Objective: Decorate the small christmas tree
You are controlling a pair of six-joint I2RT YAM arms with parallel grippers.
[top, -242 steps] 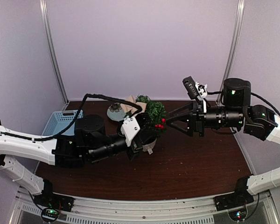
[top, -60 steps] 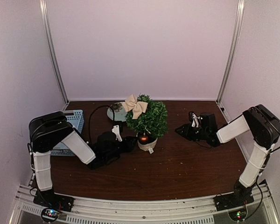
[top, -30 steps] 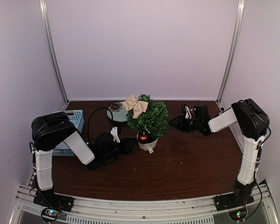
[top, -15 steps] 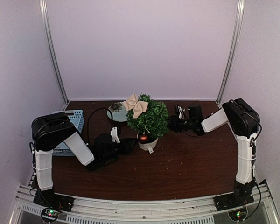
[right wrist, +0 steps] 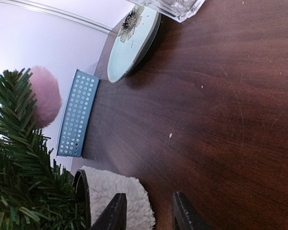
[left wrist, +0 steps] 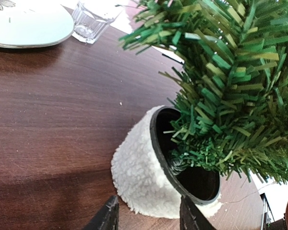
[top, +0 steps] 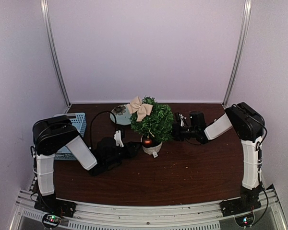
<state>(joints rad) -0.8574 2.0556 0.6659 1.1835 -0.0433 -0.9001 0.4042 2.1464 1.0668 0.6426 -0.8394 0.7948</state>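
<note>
Left gripper [left wrist: 148, 213] and right gripper [right wrist: 148, 207]: spread, empty. Grip the small christmas tree [top: 153, 122] by its pot [left wrist: 139, 177], avoiding branches.

Dark wood table [top: 192, 172]: small christmas tree [top: 156, 123], plate [top: 119, 115], glass cup [left wrist: 91, 21], blue basket [top: 77, 120].

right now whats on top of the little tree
A beige bow sits at the top left of the tree. It covers the tip beneath, so anything tucked under it cannot be seen.
</note>
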